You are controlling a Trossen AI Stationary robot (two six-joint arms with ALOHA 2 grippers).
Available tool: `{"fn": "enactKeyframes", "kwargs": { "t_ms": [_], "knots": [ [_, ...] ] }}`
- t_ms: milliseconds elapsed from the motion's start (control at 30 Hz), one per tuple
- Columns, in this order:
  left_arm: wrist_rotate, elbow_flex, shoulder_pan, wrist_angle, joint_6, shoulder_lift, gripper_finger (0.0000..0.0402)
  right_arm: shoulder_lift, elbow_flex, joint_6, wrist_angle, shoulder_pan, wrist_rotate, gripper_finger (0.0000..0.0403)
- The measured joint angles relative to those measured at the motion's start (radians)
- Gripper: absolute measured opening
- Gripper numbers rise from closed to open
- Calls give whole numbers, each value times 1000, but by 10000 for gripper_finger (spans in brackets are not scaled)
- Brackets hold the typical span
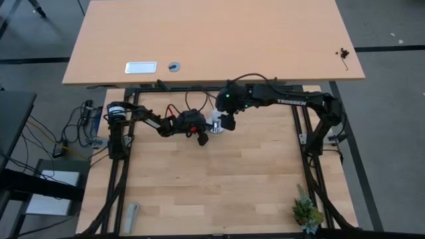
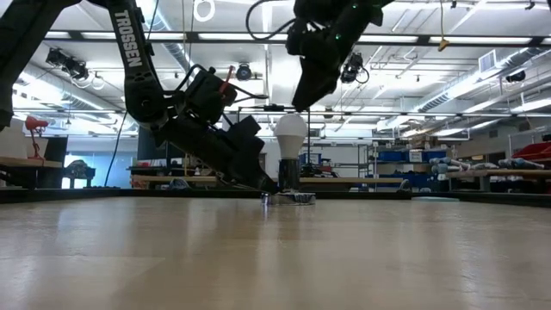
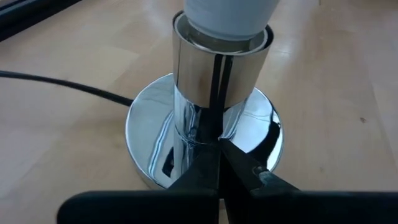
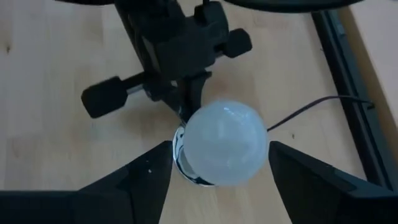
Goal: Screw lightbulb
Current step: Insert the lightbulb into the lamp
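From the left: my left gripper (image 1: 201, 137) reaches in low over the table (image 1: 219, 192) toward the middle of its far edge, fingers pressed together, tips right against the foot of the chrome socket base (image 3: 205, 134) (pressing on it or only touching, I can't say from the wrist view). Its black cord (image 3: 62, 86) trails off across the wood.

Centre now: the lightbulb (image 2: 291, 133) stands upright in the socket's collar, long axis vertical, white dome up, threaded end down inside the chrome sleeve and out of my sight. How deep it is seated, I cannot tell.

Moving right: my right gripper (image 4: 217, 168) hangs directly above the bulb, looking down at it on a slant. Its two fingers (image 4: 134, 180) are spread, one on either side of the dome, with clear wood showing between each finger and the glass, so nothing is pinched.

That is the relation I care about: the bulb lies straight below the right gripper, centred between the fingers, axis at an angle to the wrist. I judge the right arm the nearer one for turning, the left for steadying. If another twist is needed, it means closing squarely on the dome without tipping it.
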Motion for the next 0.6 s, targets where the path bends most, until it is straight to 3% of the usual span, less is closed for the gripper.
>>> {"fn": "enactKeyframes", "kwargs": {
  "t_ms": [600],
  "knots": [
    [38,16,-29,-14,19,1,9,0,0,-102,-31,-3,-54,270]
  ]
}}
